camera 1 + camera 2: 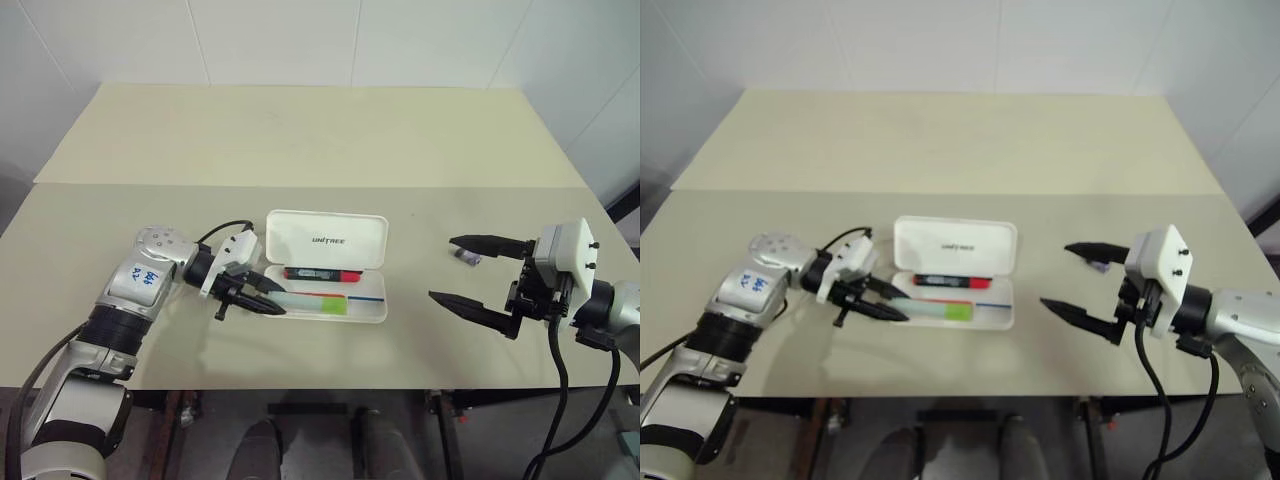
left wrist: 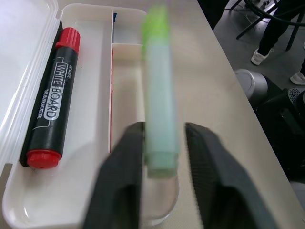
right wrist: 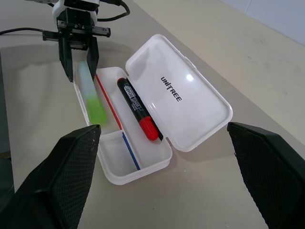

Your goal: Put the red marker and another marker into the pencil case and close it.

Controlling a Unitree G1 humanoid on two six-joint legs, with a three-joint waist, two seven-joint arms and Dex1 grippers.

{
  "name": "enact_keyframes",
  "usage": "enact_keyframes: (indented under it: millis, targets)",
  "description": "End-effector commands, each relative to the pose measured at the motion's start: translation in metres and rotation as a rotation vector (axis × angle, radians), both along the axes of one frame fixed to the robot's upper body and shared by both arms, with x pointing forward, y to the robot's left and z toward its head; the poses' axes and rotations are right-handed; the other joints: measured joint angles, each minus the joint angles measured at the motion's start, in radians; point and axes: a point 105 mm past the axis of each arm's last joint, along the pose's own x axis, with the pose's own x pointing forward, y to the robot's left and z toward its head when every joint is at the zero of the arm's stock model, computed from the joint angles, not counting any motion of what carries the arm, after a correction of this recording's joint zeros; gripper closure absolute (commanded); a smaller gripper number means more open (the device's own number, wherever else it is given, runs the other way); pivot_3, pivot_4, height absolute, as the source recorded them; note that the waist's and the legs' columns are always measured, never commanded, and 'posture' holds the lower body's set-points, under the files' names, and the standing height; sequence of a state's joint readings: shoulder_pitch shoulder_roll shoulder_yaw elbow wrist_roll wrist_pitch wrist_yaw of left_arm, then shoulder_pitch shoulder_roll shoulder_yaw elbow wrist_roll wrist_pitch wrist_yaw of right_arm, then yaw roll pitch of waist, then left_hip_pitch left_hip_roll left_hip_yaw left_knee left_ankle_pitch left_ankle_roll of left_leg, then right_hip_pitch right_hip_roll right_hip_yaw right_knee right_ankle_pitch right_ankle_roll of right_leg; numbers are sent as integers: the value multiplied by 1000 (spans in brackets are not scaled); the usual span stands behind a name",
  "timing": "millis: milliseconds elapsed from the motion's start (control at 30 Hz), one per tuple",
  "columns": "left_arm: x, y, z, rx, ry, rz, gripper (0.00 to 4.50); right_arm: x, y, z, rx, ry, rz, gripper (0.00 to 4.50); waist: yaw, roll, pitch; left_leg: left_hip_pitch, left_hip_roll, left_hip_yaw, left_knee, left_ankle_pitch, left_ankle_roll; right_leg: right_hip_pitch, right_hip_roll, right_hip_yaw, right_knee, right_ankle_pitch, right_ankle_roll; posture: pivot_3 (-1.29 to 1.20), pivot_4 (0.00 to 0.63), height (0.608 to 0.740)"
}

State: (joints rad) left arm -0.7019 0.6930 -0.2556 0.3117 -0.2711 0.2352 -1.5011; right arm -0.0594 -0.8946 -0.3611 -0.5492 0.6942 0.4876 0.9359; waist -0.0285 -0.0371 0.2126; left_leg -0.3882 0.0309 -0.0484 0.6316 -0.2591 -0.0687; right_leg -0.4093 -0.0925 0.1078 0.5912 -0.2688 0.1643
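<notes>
The pencil case (image 1: pixel 368 308) lies open on the table, its lid (image 1: pixel 327 238) flat behind the tray. The red marker (image 1: pixel 320 273) rests in the tray's back compartment. The mint-green marker (image 1: pixel 315 305) with the lime cap lies along the front compartment, blurred in the left wrist view (image 2: pixel 159 95). My left gripper (image 1: pixel 283 300) is at the case's left end, open, its fingers (image 2: pixel 121 176) standing either side of the green marker's tail with a small gap. My right gripper (image 1: pixel 442 268) hovers well right of the case, open wide and empty.
A small grey-purple nub (image 1: pixel 465 257) lies on the table near my right gripper's upper finger. The tray's small right-hand compartment (image 3: pixel 119 155) holds nothing. The beige table (image 1: pixel 300 140) stretches far behind the case, with a seam across it.
</notes>
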Motion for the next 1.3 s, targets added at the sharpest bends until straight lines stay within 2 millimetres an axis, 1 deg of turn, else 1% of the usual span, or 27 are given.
enact_keyframes:
  millis: [33,100,267,533,800,933,1100,1300]
  targets:
    - [-3,-2,7,3,-17,-70,1762,-4,2,11,5,-60,8,0,0,0,0,0,0,0,0,0,0,0,0,0,0,0,0,0,150,740]
    - [-1,-3,9,-4,-33,-64,1120,-4,2,11,6,-61,7,0,0,0,0,0,0,0,0,0,0,0,0,0,0,0,0,0,150,740]
    - [3,-5,15,-30,-79,-61,1120,-2,2,11,8,-63,5,0,0,0,0,0,0,0,0,0,0,0,0,0,0,0,0,0,150,740]
    - [6,-6,20,-49,-118,-50,1120,0,4,11,14,-66,14,0,0,0,0,0,0,0,0,0,0,0,0,0,0,0,1,0,150,740]
    - [8,-5,12,-25,-165,-40,1120,0,5,12,15,-69,18,0,0,0,0,0,0,0,0,0,0,0,0,0,0,1,1,0,150,740]
    - [16,-7,7,-6,-223,-2,1120,0,6,13,16,-70,20,0,1,0,0,0,0,0,0,0,0,0,0,0,0,1,1,0,150,740]
    - [27,-11,7,-12,-284,55,1120,1,7,14,18,-75,26,0,1,0,0,0,0,0,0,0,0,0,0,0,0,3,6,0,150,740]
    - [27,-14,7,-27,-285,63,1120,2,9,13,22,-72,32,0,0,0,0,0,0,0,0,0,0,0,0,0,0,4,7,0,150,740]
